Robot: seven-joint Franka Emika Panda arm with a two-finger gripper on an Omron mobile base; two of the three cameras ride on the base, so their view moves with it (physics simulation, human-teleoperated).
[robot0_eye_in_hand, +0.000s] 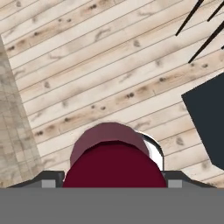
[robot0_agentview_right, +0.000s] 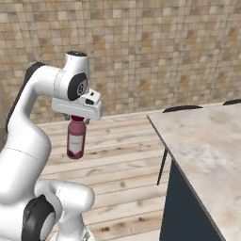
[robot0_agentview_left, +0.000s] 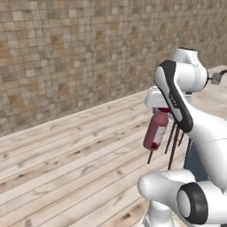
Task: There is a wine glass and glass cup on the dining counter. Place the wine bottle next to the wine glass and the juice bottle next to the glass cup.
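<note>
— So, where do we have the pinkish-maroon stout plastic juice bottle with the dark red cap (robot0_agentview_right: 76, 137) now?

— We carry it in the air. It hangs under the two-finger gripper (robot0_agentview_right: 77, 118) of the white arm, above the pale wooden plank floor (robot0_agentview_left: 66, 150). The jaws are clamped on the dark red cap from both sides, so the bottle is held from the top and its long axis is vertical, with the bottom free.

— And the table?

— The long beige marble-look dining counter over a blue base (robot0_agentview_right: 207, 146) is on the right side of the bottle in the right base view, well apart from it, with open floor between them. The black stool legs (robot0_agentview_left: 173, 142) stand just behind the bottle in the left base view.

— Do we see the glass cup?

— No, we cannot say where it stands on the table from these pictures. We see only a bare part of the top.

— Then what does the coming move turn on?

— We think it turns on this one relation: the table lies to the right of the jaws and its top seems near the height of the bottle's bottom. So we should keep the bottle upright and high enough to pass over the edge.
</note>
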